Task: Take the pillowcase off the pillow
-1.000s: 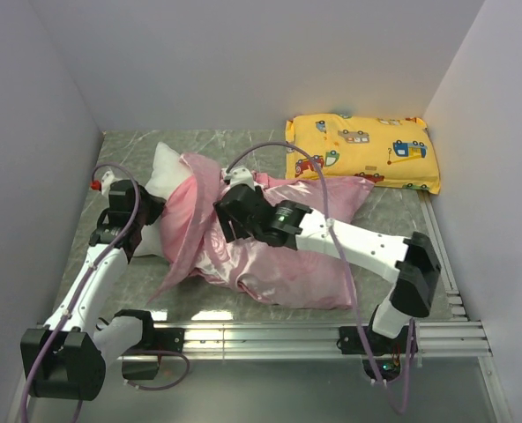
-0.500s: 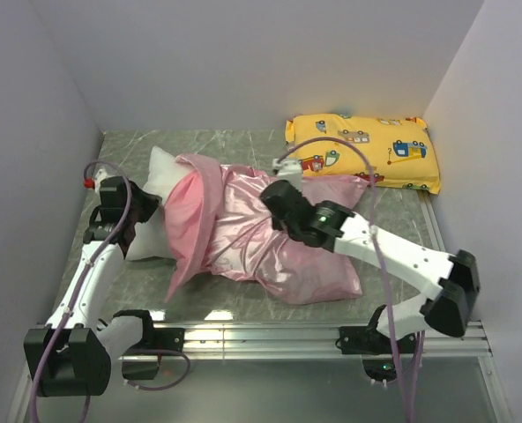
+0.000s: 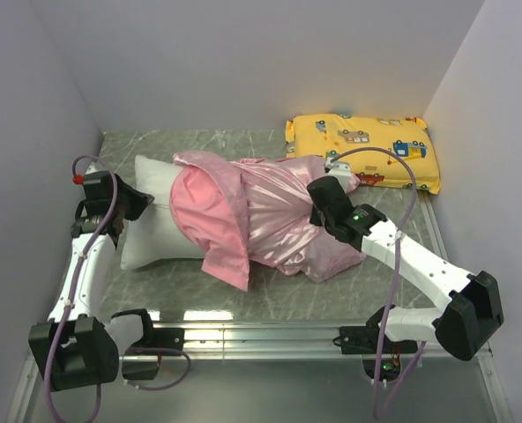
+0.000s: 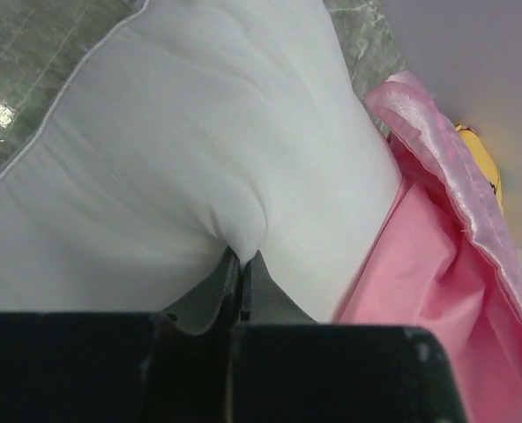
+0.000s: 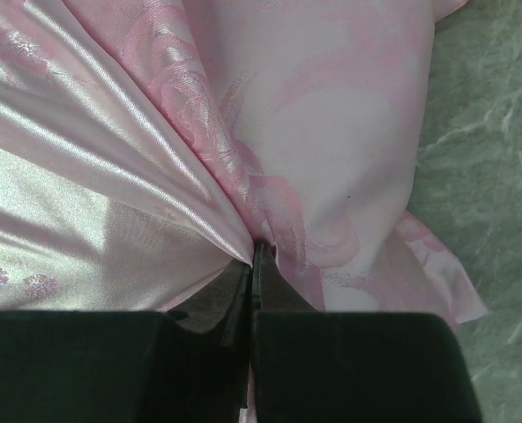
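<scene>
The white pillow [image 3: 151, 225] lies across the left half of the table, its left part bare. The shiny pink pillowcase [image 3: 261, 211] covers its right part, with the open hem bunched and folded back near the middle [image 3: 226, 251]. My left gripper [image 3: 136, 204] is shut on a pinch of the pillow's white fabric [image 4: 243, 242] at its left end. My right gripper [image 3: 318, 196] is shut on a fold of the pillowcase [image 5: 257, 238] near its right end; the pink satin [image 5: 111, 167] radiates in taut creases from the jaws.
A smaller yellow pillow [image 3: 362, 150] printed with cartoon vehicles lies at the back right, close behind the right gripper. Grey marble tabletop [image 3: 190, 295] shows in front of the pillow. Walls close in on the left, back and right.
The right gripper moved from the pillow's middle to the right end and shut on the pillowcase. The left gripper pulled the pillow leftward, so more white shows.
</scene>
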### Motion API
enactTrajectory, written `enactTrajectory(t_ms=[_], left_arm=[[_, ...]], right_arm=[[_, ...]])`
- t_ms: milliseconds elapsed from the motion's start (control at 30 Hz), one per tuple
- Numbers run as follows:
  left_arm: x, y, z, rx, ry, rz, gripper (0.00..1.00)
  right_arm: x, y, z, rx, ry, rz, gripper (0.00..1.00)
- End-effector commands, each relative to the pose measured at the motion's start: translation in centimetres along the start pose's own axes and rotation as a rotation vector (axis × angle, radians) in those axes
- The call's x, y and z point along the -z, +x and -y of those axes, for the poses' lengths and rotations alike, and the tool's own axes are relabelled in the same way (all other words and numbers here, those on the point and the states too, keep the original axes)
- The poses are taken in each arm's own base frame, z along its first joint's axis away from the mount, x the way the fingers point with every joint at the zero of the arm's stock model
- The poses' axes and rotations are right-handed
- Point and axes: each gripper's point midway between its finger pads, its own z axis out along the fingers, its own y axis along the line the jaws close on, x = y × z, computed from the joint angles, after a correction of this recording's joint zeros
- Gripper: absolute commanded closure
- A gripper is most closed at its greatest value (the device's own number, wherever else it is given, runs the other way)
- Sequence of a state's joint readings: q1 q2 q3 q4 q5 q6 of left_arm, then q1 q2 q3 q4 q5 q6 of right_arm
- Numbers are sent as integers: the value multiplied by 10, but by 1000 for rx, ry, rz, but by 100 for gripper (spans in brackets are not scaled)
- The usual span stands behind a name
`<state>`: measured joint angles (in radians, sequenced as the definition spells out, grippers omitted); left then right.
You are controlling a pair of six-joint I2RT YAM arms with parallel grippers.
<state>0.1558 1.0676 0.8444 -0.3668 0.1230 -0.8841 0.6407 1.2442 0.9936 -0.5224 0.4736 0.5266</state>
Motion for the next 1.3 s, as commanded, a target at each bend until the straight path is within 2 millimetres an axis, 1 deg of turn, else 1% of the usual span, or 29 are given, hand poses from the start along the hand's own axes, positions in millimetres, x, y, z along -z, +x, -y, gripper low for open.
enactTrajectory(t_ms=[0, 33, 133, 167, 267, 300, 333, 367, 433, 467, 533, 567, 600, 633, 667, 700, 767, 800, 867, 900, 967, 1000, 1033, 1067, 1100, 1133, 1167, 1200, 1267], left_arm=[[2, -48, -1, -53, -41, 158, 100], [2, -49, -2, -55, -45, 158, 100], [3, -45, 0, -64, -22, 153, 99], [3, -43, 0, -64, -12, 150, 99], [2, -35, 0, -61, 5, 125, 99], [2, -35, 1, -61, 12, 124, 100], [2, -34, 1, -58, 14, 122, 100], [2, -32, -2, -59, 11, 119, 99], [3, -31, -1, -62, 14, 116, 99], [3, -31, -1, -65, 16, 116, 99], [3, -30, 0, -67, 22, 111, 99], [3, -30, -1, -67, 21, 110, 100], [2, -30, 0, -66, 22, 107, 100], [2, -29, 0, -66, 23, 106, 100], [3, -29, 0, -67, 22, 105, 100], [2, -30, -1, -68, 18, 105, 100], [3, -31, -1, -71, 16, 109, 100], [3, -30, -1, -75, 16, 106, 100], [3, -30, 0, -73, 19, 104, 100], [3, -29, 0, -71, 18, 98, 99], [4, -31, 1, -76, 17, 105, 99], [5, -33, 1, -77, 14, 110, 99], [8, -35, 3, -81, 18, 121, 100], [9, -39, 2, -86, 7, 137, 100], [11, -39, 2, -90, 4, 138, 99], [13, -43, 3, -90, 2, 150, 100], [14, -46, 3, -89, 1, 159, 99], [16, -49, 1, -84, -4, 167, 100], [20, -56, -2, -76, -11, 184, 99]], right_arm=[[1, 1, 29, 35, 85, -5, 99], [5, -3, 24, 26, 56, 1, 95], [27, -23, 1, 35, -65, 55, 66], [37, -31, -6, 41, -101, 80, 49], [68, -53, -44, 75, -220, 155, 28], [80, -67, -60, 76, -266, 191, 25], [91, -66, -79, 106, -317, 196, 23], [88, -64, -92, 141, -326, 188, 20], [106, -74, -124, 174, -388, 217, 18], [96, -66, -140, 219, -388, 198, 15], [103, -75, -171, 235, -450, 205, 13], [86, -62, -189, 286, -451, 161, 11], [90, -75, -203, 283, -468, 174, 10], [84, -75, -213, 300, -457, 158, 9], [60, -60, -226, 346, -418, 115, 9], [64, -73, -238, 339, -427, 127, 8], [40, -61, -256, 390, -414, 95, 7], [43, -71, -266, 383, -434, 111, 6], [24, -63, -274, 401, -418, 91, 7], [17, -66, -271, 398, -393, 85, 9], [-2, -62, -261, 389, -347, 52, 34], [-17, -61, -244, 381, -305, 26, 50], [-25, -64, -230, 348, -260, 22, 84], [-21, -74, -215, 316, -235, 32, 96], [-32, -67, -194, 303, -188, 14, 100], [-41, -79, -168, 251, -131, 24, 100], [-28, -99, -146, 194, -113, 65, 100], [-33, -92, -123, 186, -60, 53, 100], [-27, -106, -67, 101, 38, 87, 100]])
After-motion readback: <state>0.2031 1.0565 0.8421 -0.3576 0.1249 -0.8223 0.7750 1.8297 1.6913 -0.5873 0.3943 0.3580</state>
